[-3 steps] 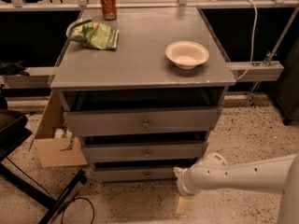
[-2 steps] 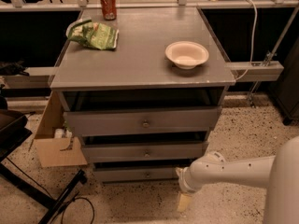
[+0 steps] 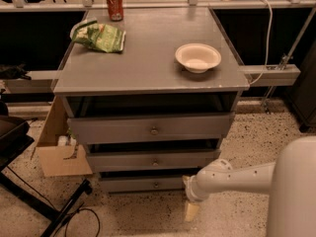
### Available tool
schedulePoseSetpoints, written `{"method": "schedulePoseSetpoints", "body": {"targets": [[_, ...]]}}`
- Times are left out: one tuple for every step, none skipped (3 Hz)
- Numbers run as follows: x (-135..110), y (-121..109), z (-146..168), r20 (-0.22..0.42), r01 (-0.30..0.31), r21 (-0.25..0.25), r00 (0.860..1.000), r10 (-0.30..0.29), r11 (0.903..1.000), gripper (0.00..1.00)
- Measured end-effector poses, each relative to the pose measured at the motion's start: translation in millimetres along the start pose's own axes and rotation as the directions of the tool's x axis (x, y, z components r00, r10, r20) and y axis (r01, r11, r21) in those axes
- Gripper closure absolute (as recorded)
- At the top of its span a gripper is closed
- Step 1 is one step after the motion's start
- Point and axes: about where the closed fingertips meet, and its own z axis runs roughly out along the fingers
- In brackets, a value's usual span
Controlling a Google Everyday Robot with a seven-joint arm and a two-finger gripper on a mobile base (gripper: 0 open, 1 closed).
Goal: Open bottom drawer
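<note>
Camera view: probably best steering gripper (image 3: 191, 211), low right of bottom drawer (image 3: 129, 184), grip impossible to tell, left onto knob (image 3: 156, 184).

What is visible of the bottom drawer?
The bottom drawer is the lowest of three in the grey cabinet. Its front is flat, grey and matte, with a small round metal knob at its middle. A dark gap lies above it. Its right end is hidden behind the gripper, which hangs near the floor; whether they touch cannot be told.

Red can (image 3: 114, 4), green bag (image 3: 101, 36) and white bowl (image 3: 197, 58) sit on the cabinet top (image 3: 148, 70).
</note>
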Motion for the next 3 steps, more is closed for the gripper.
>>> {"method": "schedulePoseSetpoints", "body": {"targets": [[10.7,-12.6,44.3,-0.058,0.005,-0.022,0.998,-0.006,0.9998,0.00],[34.5,-25.1,85.7,-0.121,-0.023,-0.029,0.993,0.019,0.9993,0.00],[56.7,-37.9,118.1,-0.149,-0.069,-0.028,0.987,0.064,0.9972,0.00]]}}
